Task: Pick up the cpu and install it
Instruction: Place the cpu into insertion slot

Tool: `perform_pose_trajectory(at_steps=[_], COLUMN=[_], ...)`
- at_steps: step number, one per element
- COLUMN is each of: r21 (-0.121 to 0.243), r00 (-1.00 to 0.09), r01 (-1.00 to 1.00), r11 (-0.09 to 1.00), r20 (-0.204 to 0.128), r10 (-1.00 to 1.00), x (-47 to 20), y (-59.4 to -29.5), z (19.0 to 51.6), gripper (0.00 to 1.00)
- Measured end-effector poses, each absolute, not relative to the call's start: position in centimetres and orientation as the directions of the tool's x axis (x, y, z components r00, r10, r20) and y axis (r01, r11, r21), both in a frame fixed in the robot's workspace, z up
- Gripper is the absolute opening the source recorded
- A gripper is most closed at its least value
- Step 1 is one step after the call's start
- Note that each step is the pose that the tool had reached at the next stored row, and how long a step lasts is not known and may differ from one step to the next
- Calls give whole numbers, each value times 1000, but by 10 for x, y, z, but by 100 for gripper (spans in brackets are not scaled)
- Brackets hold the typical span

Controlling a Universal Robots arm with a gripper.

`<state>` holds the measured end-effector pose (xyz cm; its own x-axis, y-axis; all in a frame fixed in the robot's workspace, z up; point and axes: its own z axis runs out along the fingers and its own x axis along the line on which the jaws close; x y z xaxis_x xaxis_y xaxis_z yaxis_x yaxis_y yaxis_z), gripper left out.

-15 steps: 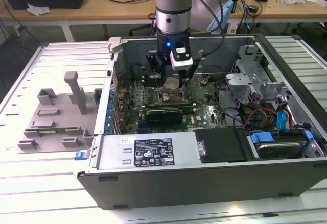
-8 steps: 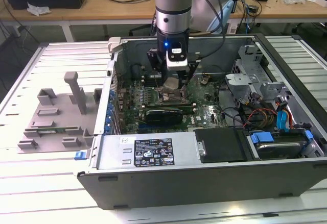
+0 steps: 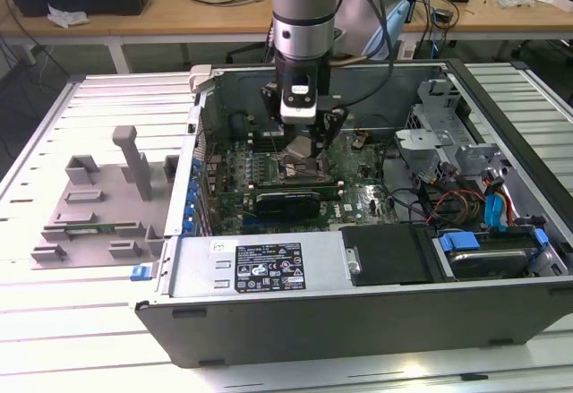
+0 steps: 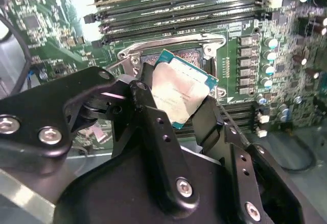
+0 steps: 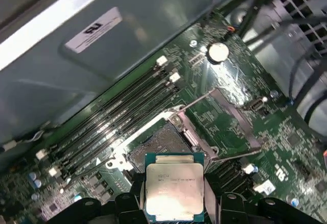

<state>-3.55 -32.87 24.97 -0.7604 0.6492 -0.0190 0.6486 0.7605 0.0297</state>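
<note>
1. Second wrist view is showing the cpu [image 4: 181, 89] as a small flat square chip, its pale silvery metal top framed by a thin teal-green edge.
2. In the first wrist view, the metal top is carrying faint dark print.
3. The gripper [image 4: 176, 100] is clamping the cpu between its two black fingers [image 4: 208, 117], one pressing on each of two opposite edges.
4. In the exterior view, the gripper is hanging inside the open computer case [image 3: 358, 321], low over the green motherboard [image 3: 233, 200].
5. The cpu is hovering just beside and partly over the open socket [image 5: 156, 147]; whether it is touching the socket cannot be told.
</note>
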Motion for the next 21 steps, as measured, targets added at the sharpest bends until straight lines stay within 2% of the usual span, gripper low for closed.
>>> perform_pose_trajectory(at_steps=[13,21], r21=[30,30], r00=[-522,-305], r01=[852,952], r11=[522,305], r20=[-19,-19], r10=[853,952], x=[-35,-35], y=[-329,-329], z=[247,245], gripper=[54,54])
